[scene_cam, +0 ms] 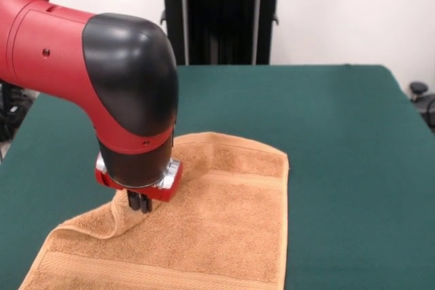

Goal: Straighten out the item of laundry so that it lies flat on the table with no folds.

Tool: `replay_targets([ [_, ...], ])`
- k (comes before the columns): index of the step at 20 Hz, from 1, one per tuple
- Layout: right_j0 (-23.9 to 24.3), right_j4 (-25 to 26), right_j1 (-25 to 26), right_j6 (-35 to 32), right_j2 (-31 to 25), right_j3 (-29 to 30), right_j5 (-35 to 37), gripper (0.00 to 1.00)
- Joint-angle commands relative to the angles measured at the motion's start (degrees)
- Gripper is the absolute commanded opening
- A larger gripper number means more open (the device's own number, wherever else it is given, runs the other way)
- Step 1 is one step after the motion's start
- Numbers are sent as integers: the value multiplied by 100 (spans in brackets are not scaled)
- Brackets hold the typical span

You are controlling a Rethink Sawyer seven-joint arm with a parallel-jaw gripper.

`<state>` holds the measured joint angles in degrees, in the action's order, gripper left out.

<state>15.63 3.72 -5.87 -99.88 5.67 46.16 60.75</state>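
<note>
The orange-tan towel [217, 229] lies on the dark green table [340, 140] at the front, mostly spread, with a woven band across its near end. Its left side is drawn up into a raised fold [115, 216] right under the arm. My gripper [139, 203] comes down from the red and black arm onto that fold, its dark fingers close together with towel cloth pinched up against them. The towel's near edge runs out of the picture at the bottom.
The black pedestal [221, 11] stands at the table's far side. A dark object [420, 93] sits beyond the table's right edge. Green table surface stretches to the right of and behind the towel.
</note>
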Motion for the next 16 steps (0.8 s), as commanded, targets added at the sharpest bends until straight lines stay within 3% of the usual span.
replay_targets([
  [1, -287, -267, 319, -1005, -642, -60, -788, 0],
  [16, -250, -254, 405, -545, -869, -178, -985, 0],
])
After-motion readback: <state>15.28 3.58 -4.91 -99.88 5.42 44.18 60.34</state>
